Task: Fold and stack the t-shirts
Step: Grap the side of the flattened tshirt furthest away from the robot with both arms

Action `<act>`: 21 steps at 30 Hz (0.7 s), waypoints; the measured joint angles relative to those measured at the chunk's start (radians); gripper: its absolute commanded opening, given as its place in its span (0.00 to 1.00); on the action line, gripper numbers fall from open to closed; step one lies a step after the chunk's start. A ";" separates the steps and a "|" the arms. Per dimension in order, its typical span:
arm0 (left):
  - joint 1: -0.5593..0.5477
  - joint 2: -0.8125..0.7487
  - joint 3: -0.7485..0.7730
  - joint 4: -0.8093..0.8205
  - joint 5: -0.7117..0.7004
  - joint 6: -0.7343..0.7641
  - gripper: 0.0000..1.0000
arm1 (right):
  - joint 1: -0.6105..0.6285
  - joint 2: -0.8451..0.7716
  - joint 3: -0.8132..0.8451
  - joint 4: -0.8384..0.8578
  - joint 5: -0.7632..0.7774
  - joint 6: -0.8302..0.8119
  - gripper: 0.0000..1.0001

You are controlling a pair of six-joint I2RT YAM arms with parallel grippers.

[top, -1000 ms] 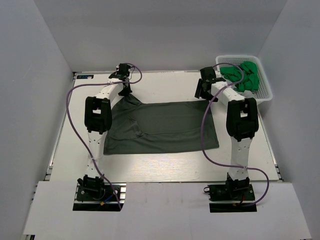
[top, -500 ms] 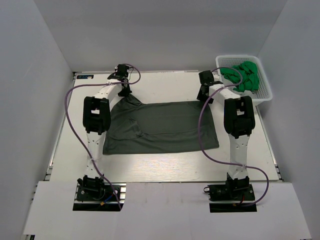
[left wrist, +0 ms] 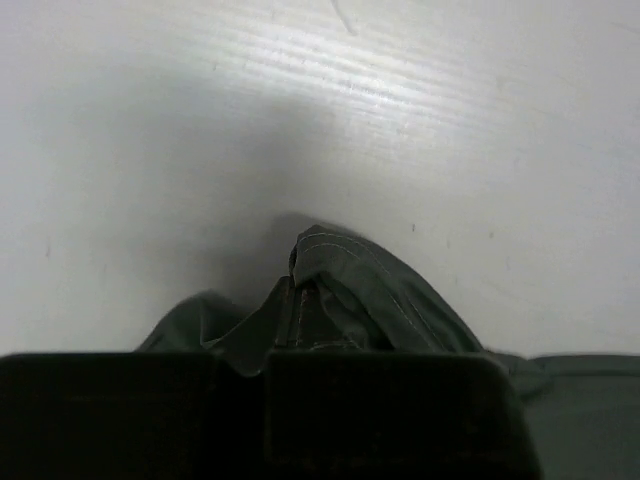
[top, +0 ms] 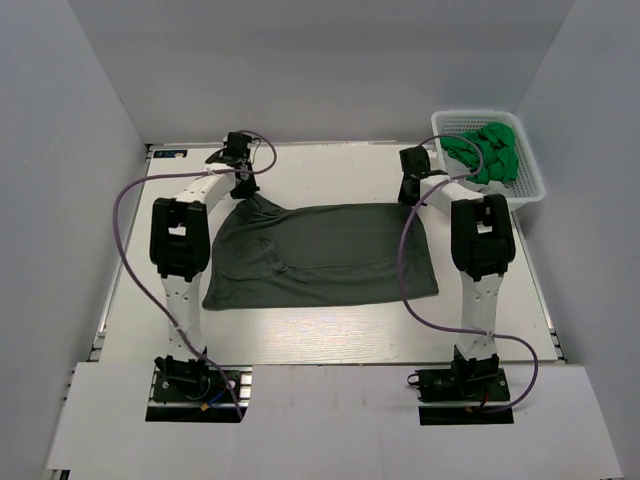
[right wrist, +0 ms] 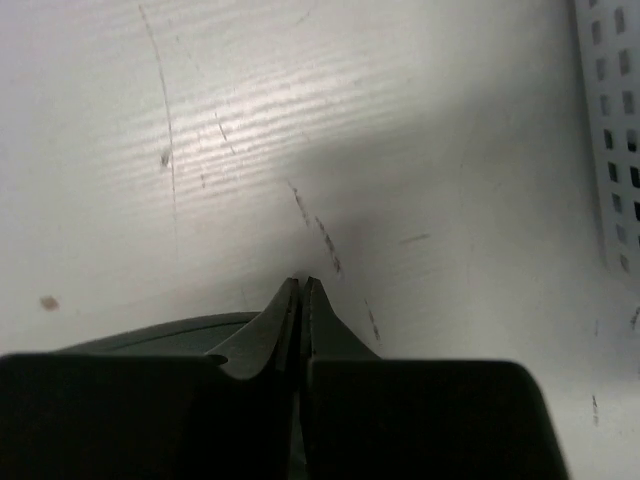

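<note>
A dark charcoal t-shirt [top: 320, 255] lies spread flat across the middle of the table. My left gripper [top: 243, 188] is shut on its far left corner, which rises in a small peak. In the left wrist view the cloth [left wrist: 380, 300] bunches up around the closed left gripper [left wrist: 297, 285]. My right gripper [top: 409, 196] sits at the shirt's far right corner. In the right wrist view it [right wrist: 302, 284] is shut, tips down at the table, with the shirt's edge [right wrist: 150, 335] running in under the left finger. Bright green t-shirts [top: 488, 150] lie crumpled in the basket.
The white lattice basket [top: 455, 118] stands at the far right corner of the table, and its wall [right wrist: 615, 130] shows at the right edge of the right wrist view. Grey walls enclose the table on three sides. Both arms reach along outside the shirt's side edges.
My right gripper has closed from wide open onto the shirt's far right corner. The left arm has shifted slightly left, still gripping its corner.
</note>
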State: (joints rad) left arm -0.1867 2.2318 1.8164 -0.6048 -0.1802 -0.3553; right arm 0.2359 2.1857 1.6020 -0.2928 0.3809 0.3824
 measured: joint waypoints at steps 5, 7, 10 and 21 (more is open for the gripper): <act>-0.001 -0.220 -0.241 0.057 0.006 -0.058 0.00 | 0.001 -0.088 -0.122 0.069 -0.049 -0.080 0.00; -0.001 -0.309 -0.327 0.085 0.012 -0.082 0.00 | 0.001 -0.129 -0.162 0.103 -0.076 -0.106 0.00; 0.000 -0.428 -0.433 0.119 0.035 -0.116 0.00 | 0.004 -0.208 -0.241 0.167 -0.124 -0.146 0.00; -0.001 -0.721 -0.727 0.111 0.066 -0.225 0.00 | 0.023 -0.436 -0.469 0.308 -0.171 -0.244 0.00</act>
State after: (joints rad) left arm -0.1875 1.5112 1.0893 -0.4934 -0.1139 -0.5800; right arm 0.2588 1.7493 1.1332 0.0154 0.2100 0.1383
